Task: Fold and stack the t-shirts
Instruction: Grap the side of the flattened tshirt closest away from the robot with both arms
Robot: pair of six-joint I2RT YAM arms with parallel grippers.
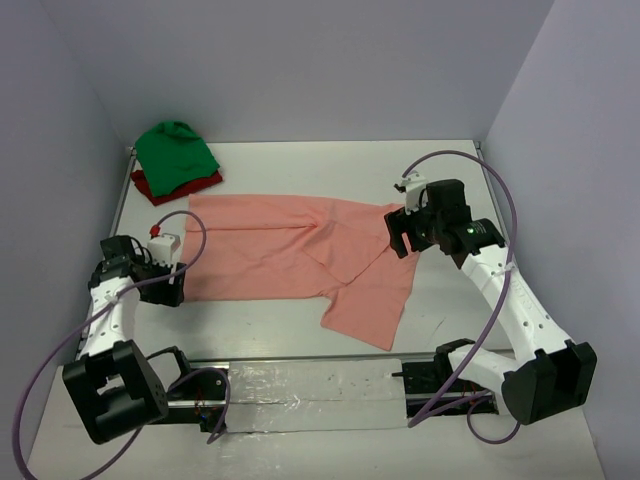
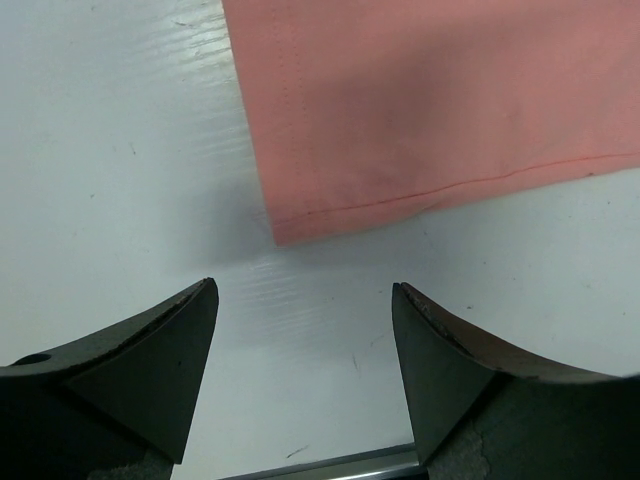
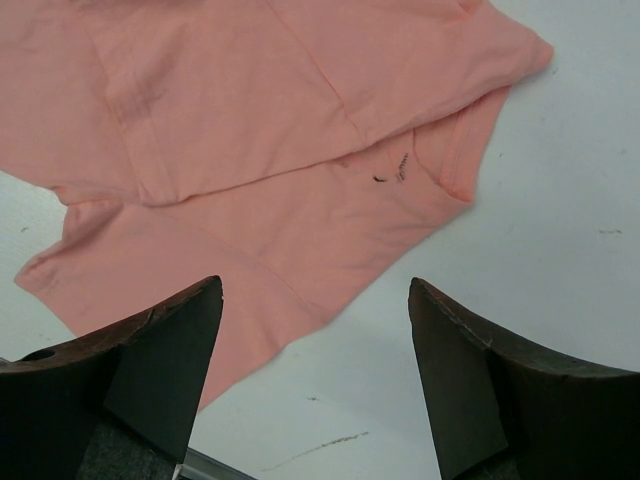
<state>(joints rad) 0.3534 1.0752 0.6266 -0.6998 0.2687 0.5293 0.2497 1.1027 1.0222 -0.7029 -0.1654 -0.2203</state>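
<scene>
The salmon-pink t-shirt (image 1: 290, 255) lies spread on the white table, partly folded over itself, one part reaching toward the near edge. My left gripper (image 1: 172, 287) is open and empty just off the shirt's near left corner; that corner (image 2: 290, 225) shows in the left wrist view beyond the fingertips (image 2: 305, 290). My right gripper (image 1: 402, 240) is open and empty at the shirt's right end, by the collar (image 3: 455, 170), with its fingertips (image 3: 315, 285) over the shirt's edge. The bright green t-shirt (image 1: 175, 150) lies bunched on the dark red one (image 1: 160, 188) at the far left corner.
The white table (image 1: 450, 290) is walled by pale panels on the left, back and right. A metal rail with taped foil (image 1: 310, 385) runs along the near edge between the arm bases. Purple cables loop from both arms.
</scene>
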